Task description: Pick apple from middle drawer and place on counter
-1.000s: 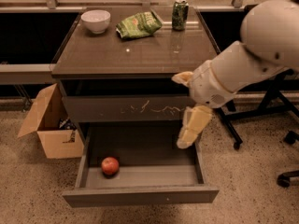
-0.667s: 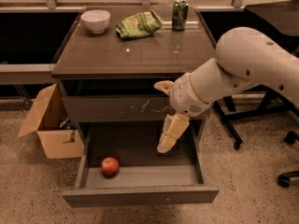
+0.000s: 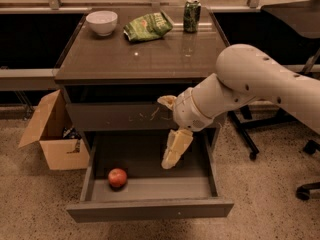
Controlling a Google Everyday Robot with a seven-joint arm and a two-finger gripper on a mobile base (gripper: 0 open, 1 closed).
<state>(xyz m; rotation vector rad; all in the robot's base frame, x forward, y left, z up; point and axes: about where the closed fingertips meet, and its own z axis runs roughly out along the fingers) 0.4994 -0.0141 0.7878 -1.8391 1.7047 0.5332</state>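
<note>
Since the apple sits untouched in the front-left corner of the middle drawer, which is pulled out, I'd call this the approach step, w/ nothing grasped yet. My gripper hangs over the drawer's centre-right, well right of the apple. Its fingers are spread wide and empty, one pointing down into the drawer and the other up by the scratched drawer front.

Next move, imo: slide left and down, then close around the fruit. Room is tight, as the apple is near the left wall and the front lip, so I'd come in from above. The lift must clear the scratched front and the counter edge. The counter's front half looks free for the drop; bowl, chip bag & can sit at the back.
</note>
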